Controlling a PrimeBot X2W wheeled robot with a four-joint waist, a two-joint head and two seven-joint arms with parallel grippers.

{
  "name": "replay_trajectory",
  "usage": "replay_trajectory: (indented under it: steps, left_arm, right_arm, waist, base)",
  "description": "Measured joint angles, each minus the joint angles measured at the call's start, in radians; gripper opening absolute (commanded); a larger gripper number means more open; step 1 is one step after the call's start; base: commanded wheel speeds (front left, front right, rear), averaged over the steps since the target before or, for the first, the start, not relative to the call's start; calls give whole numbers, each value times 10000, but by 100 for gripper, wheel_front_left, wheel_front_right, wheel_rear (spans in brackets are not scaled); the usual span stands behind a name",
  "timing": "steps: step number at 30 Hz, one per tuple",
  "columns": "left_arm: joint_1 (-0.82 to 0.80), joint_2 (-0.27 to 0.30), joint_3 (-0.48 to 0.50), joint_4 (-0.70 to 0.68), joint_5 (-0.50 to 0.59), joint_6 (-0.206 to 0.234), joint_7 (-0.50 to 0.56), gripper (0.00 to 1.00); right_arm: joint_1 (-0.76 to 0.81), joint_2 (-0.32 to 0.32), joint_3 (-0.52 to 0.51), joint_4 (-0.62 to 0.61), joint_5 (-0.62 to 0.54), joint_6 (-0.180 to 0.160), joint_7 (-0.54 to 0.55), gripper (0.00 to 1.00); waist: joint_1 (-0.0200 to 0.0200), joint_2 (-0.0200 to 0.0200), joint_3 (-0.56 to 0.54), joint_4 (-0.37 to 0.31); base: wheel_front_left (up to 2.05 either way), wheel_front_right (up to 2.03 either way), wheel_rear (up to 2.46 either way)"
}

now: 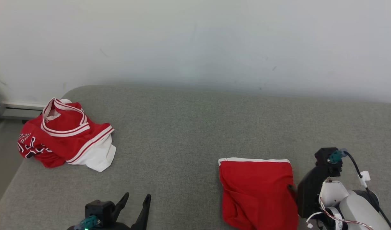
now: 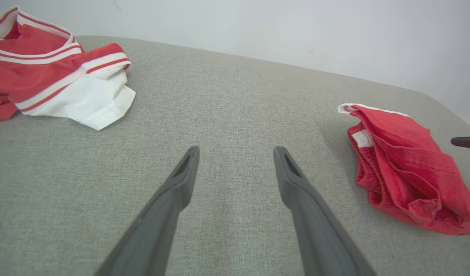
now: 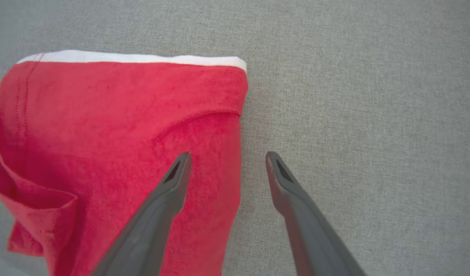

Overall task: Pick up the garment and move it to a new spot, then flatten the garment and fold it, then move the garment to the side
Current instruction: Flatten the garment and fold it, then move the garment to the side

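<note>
the folded red garment [image 1: 256,191] lies toward the right of the grey fabric surface [image 1: 189,127], white band at its far edge. the right pincer [image 3: 228,156] stands wide at the garment's right edge, one finger over the cloth, the other over bare fabric, holding nothing. the left pincer [image 1: 137,195] is wide too, and empty. a crumpled red-and-white jersey [image 1: 64,134] sits far left, below a plain pale wall [image 1: 195,41].
</note>
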Motion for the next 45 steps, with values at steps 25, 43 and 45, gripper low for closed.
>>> replay_trajectory:
  steps: [25, 43, 45]
  left_arm:
    - [-435, -15, -207, -240, 90, -17, 194, 100]
    - [-516, -25, -157, -21, 88, -17, 178, 100]
    - [-485, -23, -163, -4, 88, -17, 174, 100]
  right_arm:
    - [-66, 709, -1325, 1237, 0, -2, -182, 100]
    - [-359, -307, -1476, 1154, -468, 12, -311, 0]
    - [-378, -570, -1557, 1011, -550, 12, -339, 0]
  waist:
    - [0, 0, 947, 765]
    - [1, 0, 842, 765]
    - [1, 0, 759, 714]
  base:
    - [0, 0, 0]
    - [0, 0, 0]
    - [0, 0, 0]
